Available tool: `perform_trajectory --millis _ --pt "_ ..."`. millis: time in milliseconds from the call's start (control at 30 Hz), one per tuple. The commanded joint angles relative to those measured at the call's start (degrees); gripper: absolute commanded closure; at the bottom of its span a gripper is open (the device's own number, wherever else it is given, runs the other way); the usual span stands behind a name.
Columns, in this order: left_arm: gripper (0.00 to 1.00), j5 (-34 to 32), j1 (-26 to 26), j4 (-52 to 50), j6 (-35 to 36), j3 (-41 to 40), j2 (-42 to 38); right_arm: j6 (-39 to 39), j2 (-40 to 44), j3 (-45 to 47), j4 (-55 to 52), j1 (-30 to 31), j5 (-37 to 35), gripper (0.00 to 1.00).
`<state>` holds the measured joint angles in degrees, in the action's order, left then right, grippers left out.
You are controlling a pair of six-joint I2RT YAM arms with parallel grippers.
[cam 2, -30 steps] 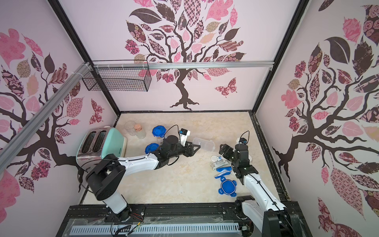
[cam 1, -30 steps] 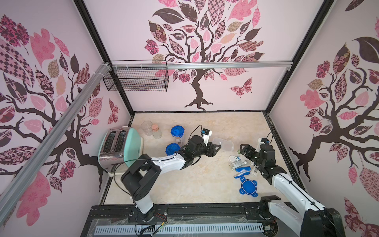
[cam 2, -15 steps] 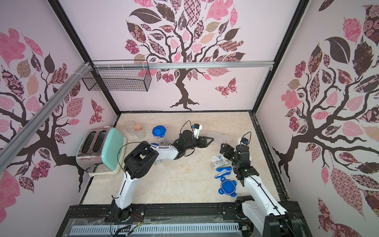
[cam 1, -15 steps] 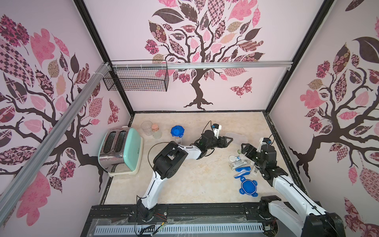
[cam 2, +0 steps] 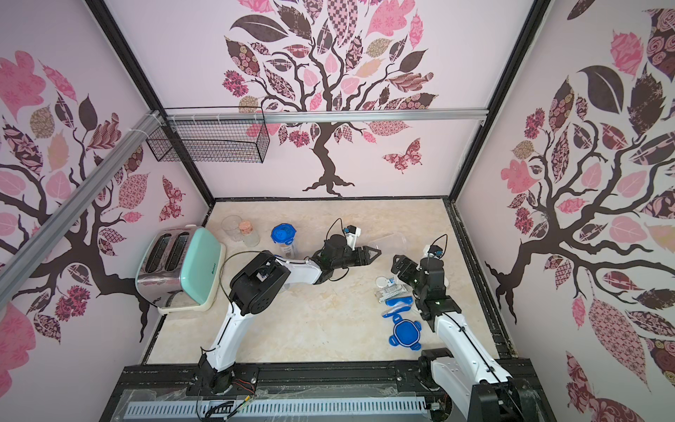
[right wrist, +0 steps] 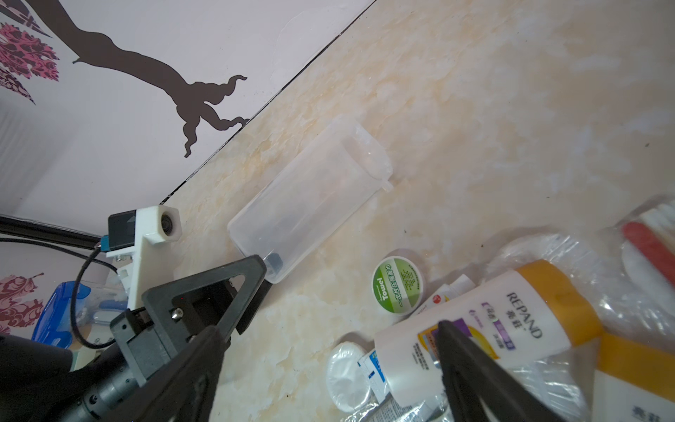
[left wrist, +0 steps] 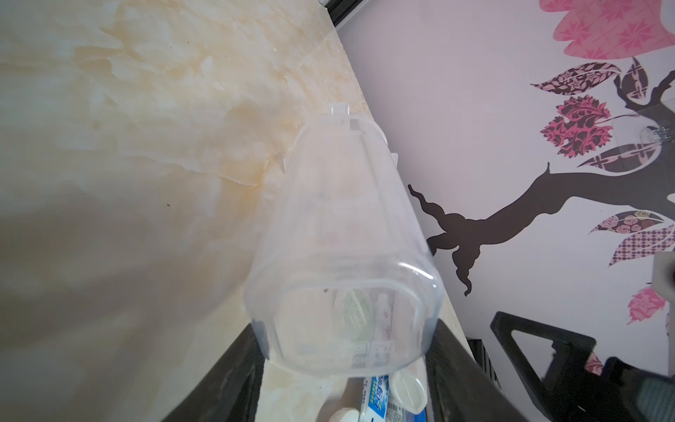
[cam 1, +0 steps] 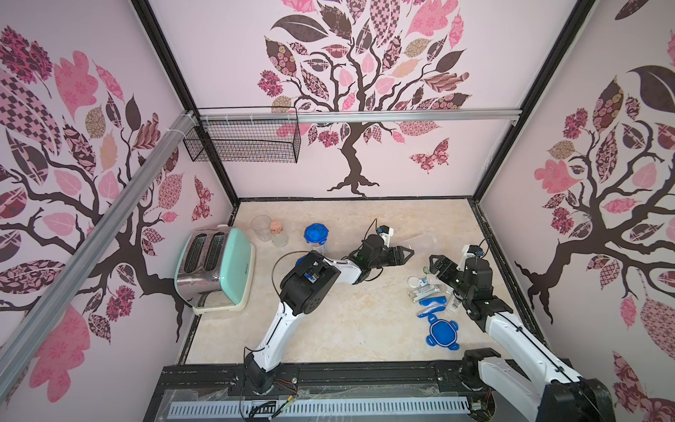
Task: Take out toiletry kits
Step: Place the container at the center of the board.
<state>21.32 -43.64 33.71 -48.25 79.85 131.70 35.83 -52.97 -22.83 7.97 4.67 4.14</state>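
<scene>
**Ana:** Left arm point(cam 1: 328, 272) swung out across the desk point(cam 1: 347, 339) toward its far right side in that last second, and the clear canister point(cam 1: 423, 241) went with it!

**Ben:** It did. The canister lay on its side out there, open and empty as far as I could see. The left jaws were clamped on its base end.

**Ana:** And the right jaws?

**Ben:** Spread wide and holding nothing. They were poised just above the white bottle point(right wrist: 475, 329) with the yellow cap.

**Ana:** So one toiletry kit point(cam 1: 425, 292) was out already?

**Ben:** I judged so. It sat in a loose heap by the right edge of the desk. I could pick out the green-topped tub point(right wrist: 398, 285), a toothpaste tube point(left wrist: 376, 398) and the blue toothbrushes point(cam 1: 433, 302). The loose blue lid point(cam 1: 442, 333) lay flat beside the heap, toward the near right corner.

**Ana:** What was left, then?

**Ben:** A lidded canister point(cam 1: 316, 237) stood shut nearer the far edge, left of middle, with something showing inside. A blue sliver point(cam 1: 300, 260) peeked out behind the left arm's elbow, but I could not tell what it was.

**Ana:** Partway, then?

**Ben:** Partway, by my reckoning. One kit was emptied out and at least one was still sealed.
</scene>
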Motion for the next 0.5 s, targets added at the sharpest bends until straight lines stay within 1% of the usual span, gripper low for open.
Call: perform_trajectory --millis 0,67,200,233,300,367,467 --pt "0.52 0.64 0.31 -4.29 -0.53 -2.11 -2.19 0.02 -0.14 -0.03 0.04 -0.30 0.25 0.07" --pt "0.48 0.52 0.31 -4.35 -0.48 -3.72 -3.09 0.02 -0.13 -0.02 -0.01 -0.31 0.33 0.07" --pt "0.43 0.38 0.31 -5.56 -0.28 -6.70 -5.11 0.02 -0.24 -0.03 0.12 -0.36 0.52 0.06" --pt "0.38 0.56 0.31 -6.56 -0.19 -6.94 -5.49 0.02 -0.36 -0.04 0.12 -0.34 0.59 0.06" --pt "0.35 0.74 0.26 -8.45 0.34 -7.78 -6.40 0.11 -0.39 -0.02 0.12 -0.36 0.78 0.06" --pt "0.30 0.82 0.31 -9.53 0.67 -8.65 -7.43 0.11 -0.42 -0.09 0.14 -0.34 0.91 0.06" --pt "0.28 1.42 0.31 -12.30 1.84 -9.23 -8.68 0.12 -0.47 -0.02 0.11 -0.36 1.04 0.06"
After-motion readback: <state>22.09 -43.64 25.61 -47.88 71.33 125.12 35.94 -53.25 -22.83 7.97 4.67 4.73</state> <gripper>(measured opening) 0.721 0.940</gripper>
